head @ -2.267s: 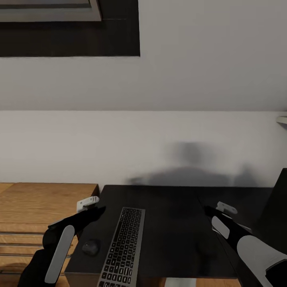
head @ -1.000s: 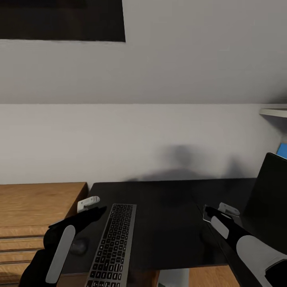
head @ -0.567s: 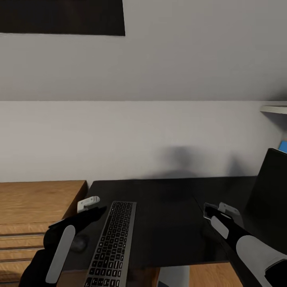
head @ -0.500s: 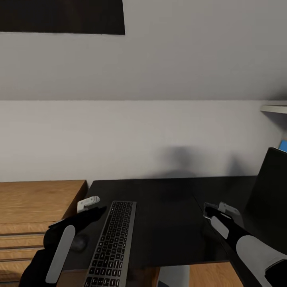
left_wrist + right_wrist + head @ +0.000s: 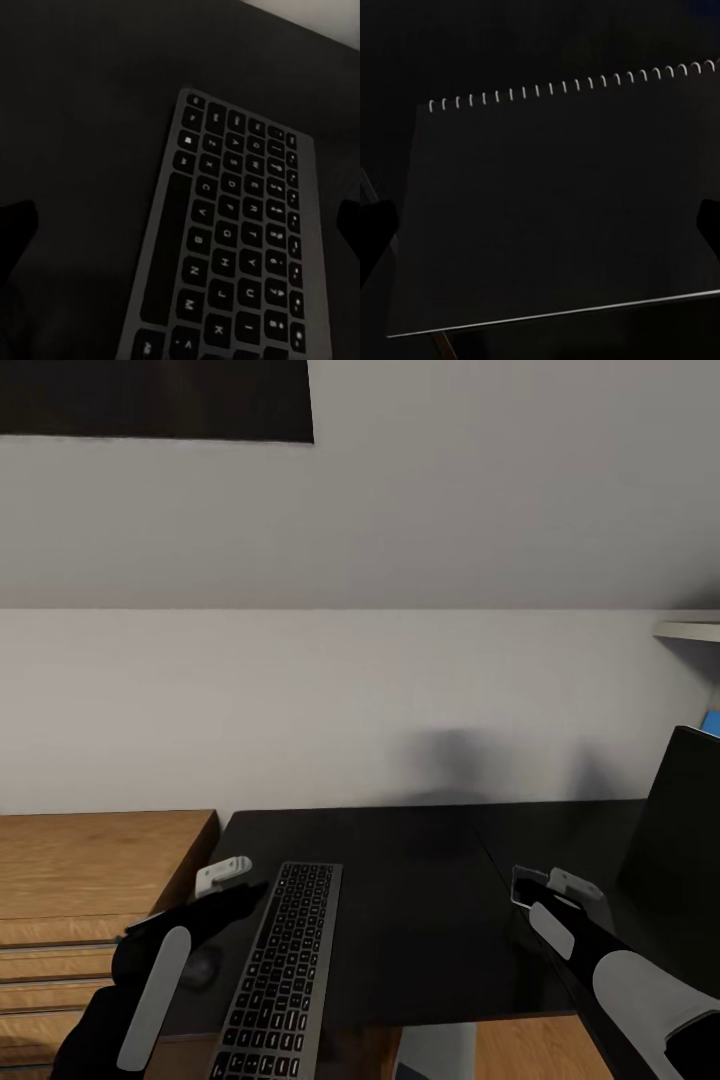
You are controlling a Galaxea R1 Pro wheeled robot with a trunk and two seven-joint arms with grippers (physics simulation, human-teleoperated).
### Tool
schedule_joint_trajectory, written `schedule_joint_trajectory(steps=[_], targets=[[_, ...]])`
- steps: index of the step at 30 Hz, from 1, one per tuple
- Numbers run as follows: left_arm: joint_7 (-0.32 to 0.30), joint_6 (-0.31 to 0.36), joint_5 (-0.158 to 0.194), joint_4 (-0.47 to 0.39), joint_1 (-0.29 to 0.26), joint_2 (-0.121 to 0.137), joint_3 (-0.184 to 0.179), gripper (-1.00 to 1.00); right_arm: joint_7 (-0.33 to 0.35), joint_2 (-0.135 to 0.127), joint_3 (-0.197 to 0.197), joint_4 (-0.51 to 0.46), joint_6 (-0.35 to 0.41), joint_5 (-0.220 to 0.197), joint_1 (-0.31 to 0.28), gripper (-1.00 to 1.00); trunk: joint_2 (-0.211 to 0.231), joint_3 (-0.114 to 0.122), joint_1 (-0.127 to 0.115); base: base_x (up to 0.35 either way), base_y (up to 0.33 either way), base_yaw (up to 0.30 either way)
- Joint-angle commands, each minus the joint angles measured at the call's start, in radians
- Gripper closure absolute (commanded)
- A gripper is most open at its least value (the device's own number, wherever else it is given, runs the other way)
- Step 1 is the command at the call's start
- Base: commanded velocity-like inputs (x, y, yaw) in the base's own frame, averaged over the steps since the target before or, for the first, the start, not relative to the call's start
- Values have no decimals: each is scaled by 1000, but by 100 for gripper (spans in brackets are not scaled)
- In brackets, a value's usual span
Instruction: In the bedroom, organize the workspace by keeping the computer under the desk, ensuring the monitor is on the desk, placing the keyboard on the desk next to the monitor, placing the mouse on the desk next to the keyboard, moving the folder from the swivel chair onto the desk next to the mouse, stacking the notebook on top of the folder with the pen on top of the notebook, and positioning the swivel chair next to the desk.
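Note:
A black keyboard (image 5: 285, 960) with a grey rim lies lengthwise on the left part of the black desk (image 5: 400, 860). It also shows in the left wrist view as the keyboard (image 5: 232, 255). My left gripper (image 5: 240, 882) hovers open just left of its far end. The small black mouse (image 5: 200, 967) sits left of the keyboard, partly behind my left arm. At the right edge stands the black monitor (image 5: 680, 830). My right gripper (image 5: 530, 888) is open above a black spiral-bound notebook (image 5: 555, 217) lying flat on the desk.
A light wooden drawer unit (image 5: 100, 860) adjoins the desk on the left. A white wall rises behind, with a dark panel (image 5: 150, 400) at top left and a white shelf (image 5: 690, 630) at right. A blue strip (image 5: 712, 724) peeks above the monitor.
The camera has swung right and tilted, bringing more of the monitor into view. In the last half second my left gripper dropped slightly; the right arm stays put.

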Motion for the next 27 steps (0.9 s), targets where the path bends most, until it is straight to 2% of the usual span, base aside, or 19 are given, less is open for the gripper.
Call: schedule_joint_trajectory(steps=[1, 22, 23, 26, 27], targets=[[8, 4, 11, 1, -1, -1, 1, -100, -6, -1, 9, -2, -1, -9, -1, -100, -1, -1, 0, 0, 0, 0], [6, 4, 10, 29, -1, 1, 1, -100, -8, -1, 11, -5, -1, -7, -1, -100, -1, -1, 0, 17, -8, 0], [2, 6, 16, 23, -1, 7, 7, -100, -14, 2, 14, -11, 5, -1, -1, -100, -1, -1, 0, 0, 0, 0], [5, 7, 19, 6, -1, 0, 23, -100, -31, 4, 13, -8, 20, 11, -2, -100, -1, -1, 0, 0, 0, 0], [5, 7, 17, 1, -1, -2, 19, -100, -36, 5, 12, -7, 14, 10, -2, -100, -1, -1, 0, 0, 0, 0]])
